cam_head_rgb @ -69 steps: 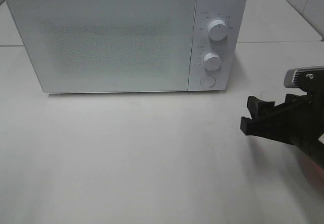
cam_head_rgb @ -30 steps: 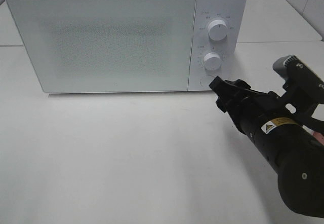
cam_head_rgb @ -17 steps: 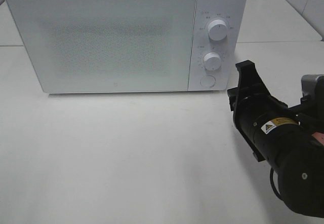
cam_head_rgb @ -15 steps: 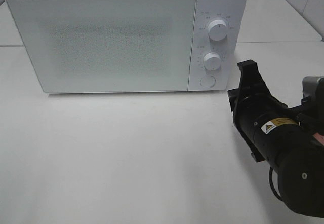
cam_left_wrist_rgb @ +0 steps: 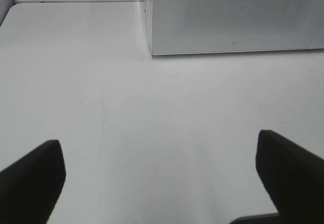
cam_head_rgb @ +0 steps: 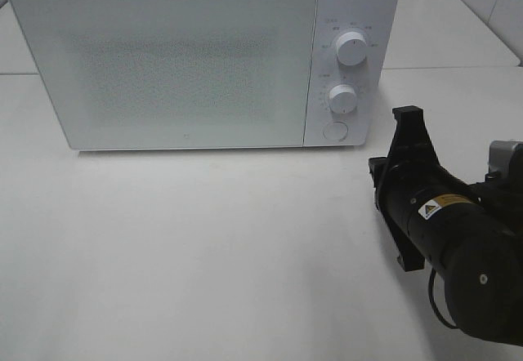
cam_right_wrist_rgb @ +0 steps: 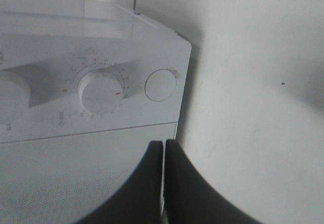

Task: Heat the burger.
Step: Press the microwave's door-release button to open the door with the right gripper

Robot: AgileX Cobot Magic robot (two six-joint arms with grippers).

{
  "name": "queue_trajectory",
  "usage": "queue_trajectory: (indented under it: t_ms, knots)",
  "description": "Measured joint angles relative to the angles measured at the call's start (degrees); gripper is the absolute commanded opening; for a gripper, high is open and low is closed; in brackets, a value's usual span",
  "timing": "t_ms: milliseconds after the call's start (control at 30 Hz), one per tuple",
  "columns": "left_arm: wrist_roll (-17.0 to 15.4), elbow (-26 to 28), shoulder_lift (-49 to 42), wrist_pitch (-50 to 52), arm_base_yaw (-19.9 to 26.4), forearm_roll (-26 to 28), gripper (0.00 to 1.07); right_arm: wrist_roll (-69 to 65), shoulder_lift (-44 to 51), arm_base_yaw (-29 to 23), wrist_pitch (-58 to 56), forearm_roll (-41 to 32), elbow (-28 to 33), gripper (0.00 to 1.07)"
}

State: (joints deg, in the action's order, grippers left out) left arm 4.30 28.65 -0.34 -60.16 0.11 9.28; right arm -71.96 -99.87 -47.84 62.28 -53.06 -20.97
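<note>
**Desk:** What has been moved since the earlier frames?

**Caption:** The right gripper (cam_head_rgb: pixel 409 114) has been brought in towards the microwave (cam_head_rgb: pixel 188 59). It has also been rolled over and its jaws have been brought together. In the right wrist view the two fingers are seen pressed flat against each other with nothing between them (cam_right_wrist_rgb: pixel 164 148). The gripper is now held above the table (cam_head_rgb: pixel 204 238), near the oven's lower right corner. It is aimed towards the control panel, with the button and the lower dial (cam_head_rgb: pixel 342 99) just ahead of it.

**Desk:** And the other arm, and the oven?

**Caption:** The left gripper (cam_left_wrist_rgb: pixel 159 168) is held wide apart and empty over bare table, in front of the microwave's left end. The door (cam_head_rgb: pixel 163 67) is seen fully shut.

**Desk:** Where is the burger?

**Caption:** The burger is not shown in any view, so its place cannot be given.

**Desk:** What is meant for the task?

**Caption:** Heating is judged to be barely begun. The closed jaws are read as a blunt tip made ready for pressing the round button, which is taken to be the door release. The door must be opened before anything can be loaded.
</note>
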Motion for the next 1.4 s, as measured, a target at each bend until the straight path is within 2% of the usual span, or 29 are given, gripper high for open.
queue_trajectory:
  t_ms: [333,600,800,1167,1400]
  knots:
    - [0.00,0.00,0.00,0.00,0.00,0.00,0.94,-6.30,-7.85,4.47,-0.23,5.27,-5.39,0.00]
    - [0.00,0.00,0.00,0.00,0.00,0.00,0.94,-8.02,-12.15,4.87,-0.23,6.25,-9.68,0.00]
    - [0.00,0.00,0.00,0.00,0.00,0.00,0.94,-8.88,-15.70,7.68,-0.34,9.85,-13.81,0.00]
    - [0.00,0.00,0.00,0.00,0.00,0.00,0.94,-7.91,-17.30,11.06,-3.78,9.34,-18.51,0.00]
    - [0.00,0.00,0.00,0.00,0.00,0.00,0.94,-8.08,-20.40,11.46,-4.47,9.80,-21.14,0.00]
